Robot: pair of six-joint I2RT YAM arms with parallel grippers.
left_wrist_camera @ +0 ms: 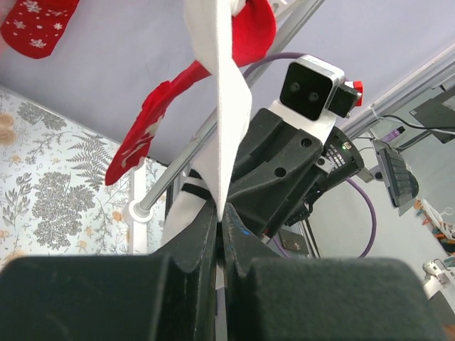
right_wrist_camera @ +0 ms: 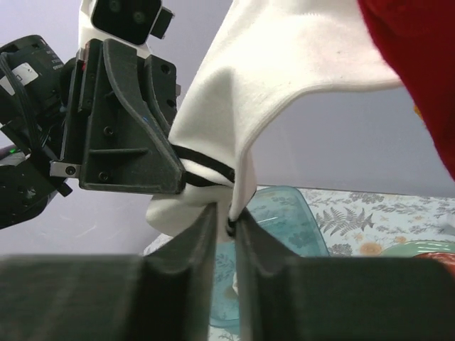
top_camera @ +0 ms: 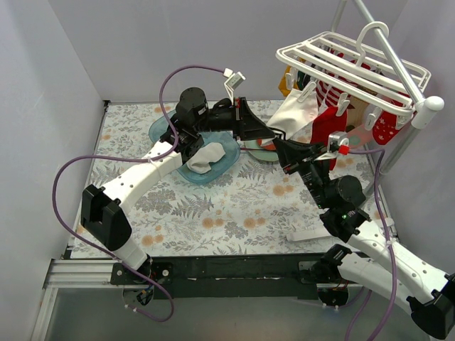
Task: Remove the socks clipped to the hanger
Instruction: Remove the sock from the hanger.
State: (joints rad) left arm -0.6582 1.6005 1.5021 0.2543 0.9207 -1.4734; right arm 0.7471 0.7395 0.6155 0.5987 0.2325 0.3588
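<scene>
Overhead, two grippers meet on one white sock

The white sock [top_camera: 295, 114] hangs from a clip at the hanger's [top_camera: 355, 60] near-left corner; the left gripper [left_wrist_camera: 220, 217] is clamped on its lower fabric, and the right gripper [right_wrist_camera: 226, 213] is pinched on its hem just beside it, the two heads almost touching; a red sock [top_camera: 325, 126] dangles close on the right, crowding that arm; below-left, the blue tub [top_camera: 226, 158] holds a pale sock [top_camera: 201, 158].

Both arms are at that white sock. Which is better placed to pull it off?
Probably left. The left gripper and right gripper both pinch the sock, but the tub lies right under the left arm.
</scene>
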